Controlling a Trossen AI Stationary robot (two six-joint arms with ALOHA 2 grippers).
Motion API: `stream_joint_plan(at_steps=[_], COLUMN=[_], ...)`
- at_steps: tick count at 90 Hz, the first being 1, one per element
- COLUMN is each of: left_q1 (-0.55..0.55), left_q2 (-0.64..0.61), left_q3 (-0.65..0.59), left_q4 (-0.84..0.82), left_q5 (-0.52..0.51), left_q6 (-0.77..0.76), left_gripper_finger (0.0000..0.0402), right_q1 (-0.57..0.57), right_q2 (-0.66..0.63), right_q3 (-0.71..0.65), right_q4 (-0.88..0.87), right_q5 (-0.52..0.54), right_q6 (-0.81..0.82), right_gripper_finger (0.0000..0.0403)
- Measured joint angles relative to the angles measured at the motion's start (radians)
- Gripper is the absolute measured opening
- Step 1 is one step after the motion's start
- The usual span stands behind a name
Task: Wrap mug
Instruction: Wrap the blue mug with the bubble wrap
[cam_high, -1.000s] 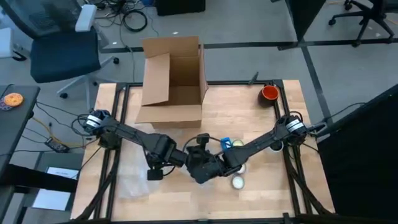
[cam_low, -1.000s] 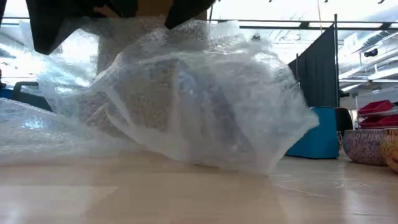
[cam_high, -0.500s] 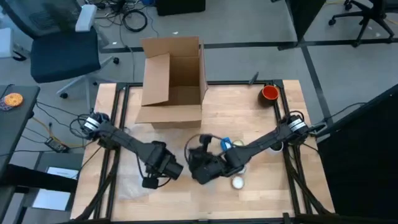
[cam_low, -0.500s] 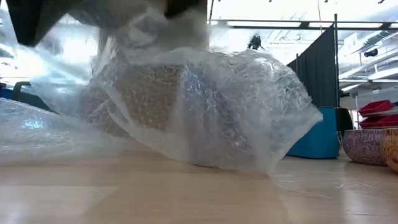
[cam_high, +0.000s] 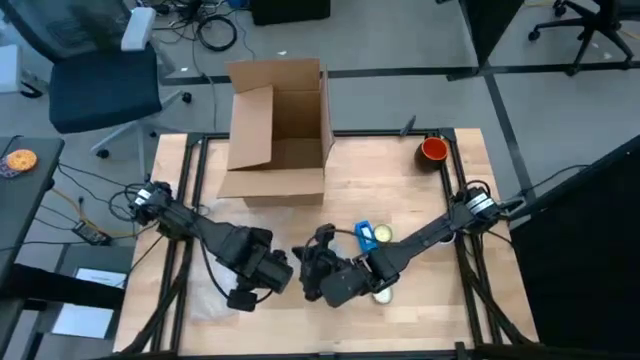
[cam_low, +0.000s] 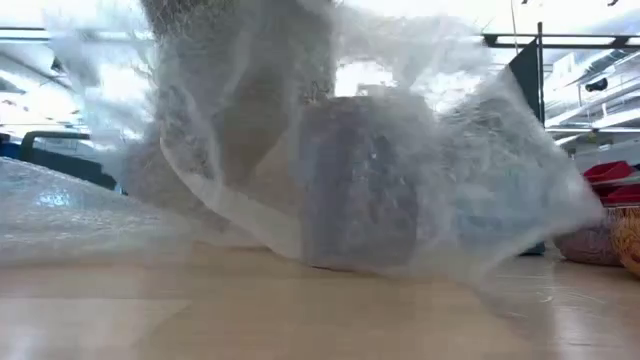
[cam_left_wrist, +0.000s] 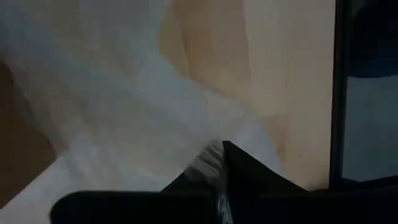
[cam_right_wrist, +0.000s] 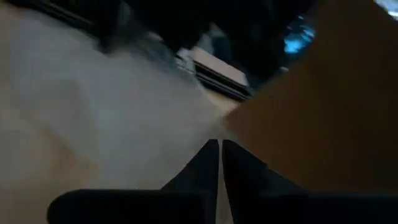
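A mug (cam_low: 360, 185) stands upright on the wooden table, seen as a grey shape through the clear bubble wrap (cam_low: 480, 200) draped over and around it. In the high view both arms hide it. My left gripper (cam_high: 283, 272) and my right gripper (cam_high: 308, 275) meet tip to tip above the mug near the table's front edge, each shut on the wrap. A loose part of the wrap (cam_high: 205, 300) lies flat on the table to the left. My left gripper pinches a bit of the bubble wrap (cam_left_wrist: 208, 163) between its two fingertips, coming from the table's left. The sheet rises from the table to the fingers; one layer or several, I cannot tell. My right gripper is shut on the wrap (cam_right_wrist: 186, 124) from the table's right. Its own fingers hide the place of contact. The wrap hangs from there over the mug, its lower edge on the table.
An open cardboard box (cam_high: 278, 130) stands at the far side. A blue thing with a yellow round top (cam_high: 368, 235) lies just behind the grippers, an orange cup (cam_high: 433, 150) stands far right, and a white round thing (cam_high: 383, 294) sits under the right arm.
Both grippers have gone toward the table's near edge, the left one first. The wrap has been drawn upward and spread out to the right, so the mug's upright shape now shows through it.
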Motion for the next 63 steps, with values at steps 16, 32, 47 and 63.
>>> stream_joint_plan(at_steps=[16, 32, 47, 63], left_q1=[0.011, 0.011, -0.005, -0.024], left_q2=[-0.001, -0.002, -0.002, -0.002], left_q3=[0.003, 0.001, 0.001, 0.000], left_q4=[0.000, 0.000, 0.001, 0.001], left_q5=[-0.007, -0.017, -0.016, -0.015], left_q6=[0.019, 0.013, -0.012, -0.041], left_gripper_finger=[0.0000, 0.0000, 0.0000, 0.0000], right_q1=[0.009, 0.031, 0.042, 0.038], right_q2=[-0.013, -0.016, -0.016, -0.016], right_q3=[0.000, 0.000, 0.000, 0.000], right_q4=[-0.013, -0.103, -0.196, -0.350], right_q5=[0.045, 0.133, 0.168, 0.163], right_q6=[-0.043, -0.037, 0.016, 0.132], right_gripper_finger=[0.0000, 0.0000, 0.0000, 0.0000])
